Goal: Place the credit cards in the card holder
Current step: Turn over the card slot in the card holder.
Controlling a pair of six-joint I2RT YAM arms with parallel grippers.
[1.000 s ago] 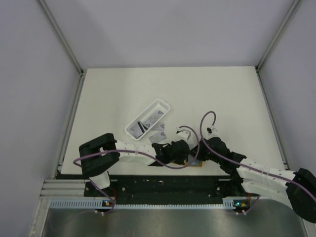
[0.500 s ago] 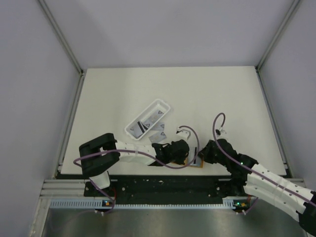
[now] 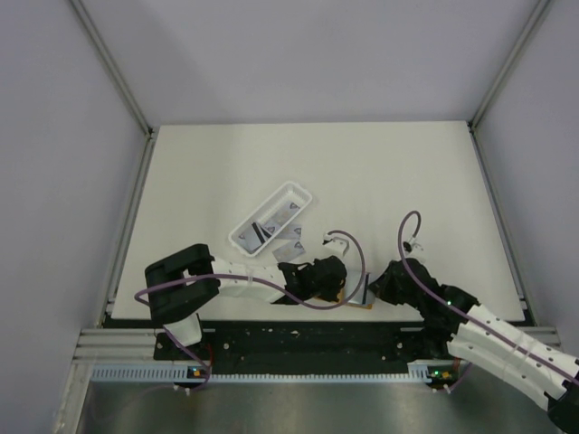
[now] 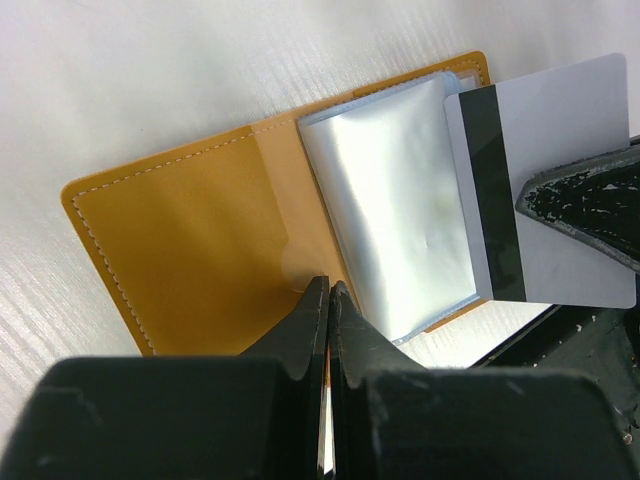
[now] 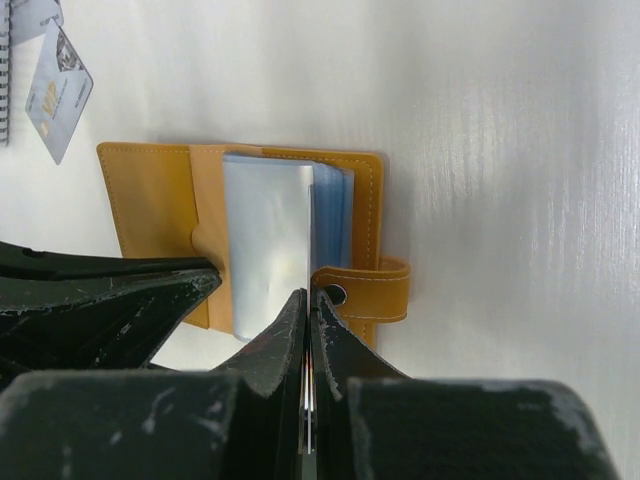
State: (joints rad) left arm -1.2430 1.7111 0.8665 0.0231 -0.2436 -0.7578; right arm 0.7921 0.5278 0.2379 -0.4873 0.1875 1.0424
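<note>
Left fingers [image 4: 300, 345], shut, press the open holder's [image 4: 190, 240] tan flap to the counter [image 4: 150, 80]. Right fingers [image 5: 275, 345] pinch a striped card [image 4: 560, 190] beside the grey sleeves [image 4: 390, 210]. Recommendation: level the card, find one pocket mouth, slide in squarely.

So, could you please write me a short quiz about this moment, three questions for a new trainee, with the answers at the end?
1. True or false: the card holder lies closed.
2. Which gripper grips the card with the black stripe? A) left gripper B) right gripper C) neither
3. In the top view, which long container farther back holds more cards?
Key: 1 false, it lies open; 2 B; 3 the white tray.
</note>
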